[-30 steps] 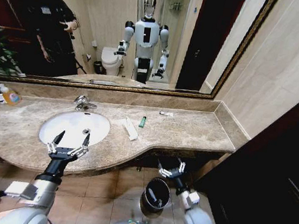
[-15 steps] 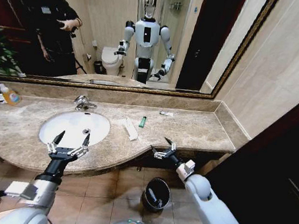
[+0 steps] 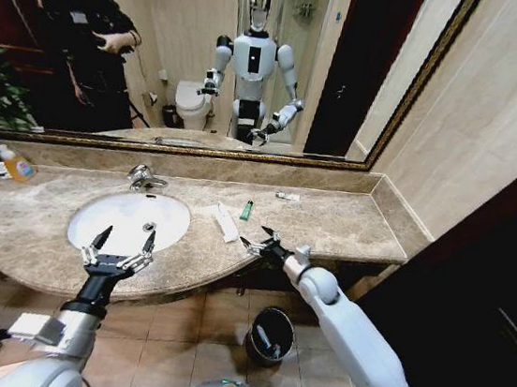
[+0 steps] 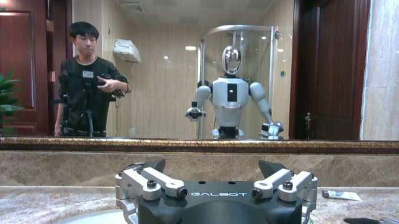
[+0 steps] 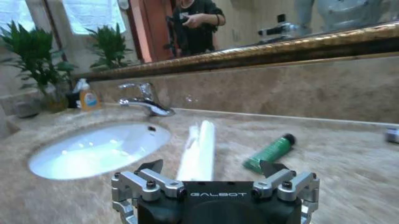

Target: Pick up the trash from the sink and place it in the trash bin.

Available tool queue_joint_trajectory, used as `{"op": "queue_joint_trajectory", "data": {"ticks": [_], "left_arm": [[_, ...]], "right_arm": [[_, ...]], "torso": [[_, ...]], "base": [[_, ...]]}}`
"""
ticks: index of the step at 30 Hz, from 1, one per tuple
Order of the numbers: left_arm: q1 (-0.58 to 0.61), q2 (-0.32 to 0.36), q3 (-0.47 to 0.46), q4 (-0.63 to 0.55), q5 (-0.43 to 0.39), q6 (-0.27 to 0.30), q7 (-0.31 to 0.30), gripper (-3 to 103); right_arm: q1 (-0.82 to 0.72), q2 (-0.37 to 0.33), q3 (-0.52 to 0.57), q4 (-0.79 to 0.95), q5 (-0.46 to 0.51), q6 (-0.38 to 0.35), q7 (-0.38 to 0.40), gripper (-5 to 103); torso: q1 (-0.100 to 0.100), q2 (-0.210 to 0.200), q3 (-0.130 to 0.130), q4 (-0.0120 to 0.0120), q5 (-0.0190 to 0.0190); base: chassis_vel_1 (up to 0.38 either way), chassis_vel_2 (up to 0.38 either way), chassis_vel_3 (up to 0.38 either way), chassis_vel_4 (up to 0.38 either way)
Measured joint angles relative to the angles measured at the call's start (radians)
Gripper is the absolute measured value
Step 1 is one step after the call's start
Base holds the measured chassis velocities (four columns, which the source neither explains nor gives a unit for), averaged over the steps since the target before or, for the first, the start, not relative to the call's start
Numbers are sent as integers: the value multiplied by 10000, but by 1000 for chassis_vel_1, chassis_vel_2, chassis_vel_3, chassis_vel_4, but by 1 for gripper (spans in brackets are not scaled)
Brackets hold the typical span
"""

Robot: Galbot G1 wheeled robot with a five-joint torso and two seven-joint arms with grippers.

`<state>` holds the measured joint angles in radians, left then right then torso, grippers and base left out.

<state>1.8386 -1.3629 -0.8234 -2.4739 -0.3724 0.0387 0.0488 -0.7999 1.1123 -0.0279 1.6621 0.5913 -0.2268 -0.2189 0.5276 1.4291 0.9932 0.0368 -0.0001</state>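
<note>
The right gripper (image 3: pixel 258 242), jaws spread and empty, hovers at the marble counter's (image 3: pixel 340 224) front edge, just short of a flat white strip (image 3: pixel 227 223) and a green stick (image 3: pixel 246 210). The left gripper (image 3: pixel 121 241), also open, hangs over the oval sink (image 3: pixel 95 216). The black bin (image 3: pixel 270 336) below appears to hold something pale.

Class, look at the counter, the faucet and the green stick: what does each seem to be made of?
Counter: polished marble or a stone lookalike, with beige-brown veining and sheen.
Faucet: chrome-finished metal, bright and mirror-like.
Green stick: probably plastic, smooth and uniformly coloured with a dark cap.
</note>
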Motion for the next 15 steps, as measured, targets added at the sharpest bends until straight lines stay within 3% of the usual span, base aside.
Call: {"op": "queue_joint_trajectory", "data": {"ticks": [15], "left_arm": [[0, 0, 0, 1, 0, 0, 0, 100]], "right_arm": [[1481, 924, -1286, -1337, 88, -204, 757, 100]], "torso": [[0, 0, 0, 0, -1]], "base": [[0, 0, 0, 0]]}}
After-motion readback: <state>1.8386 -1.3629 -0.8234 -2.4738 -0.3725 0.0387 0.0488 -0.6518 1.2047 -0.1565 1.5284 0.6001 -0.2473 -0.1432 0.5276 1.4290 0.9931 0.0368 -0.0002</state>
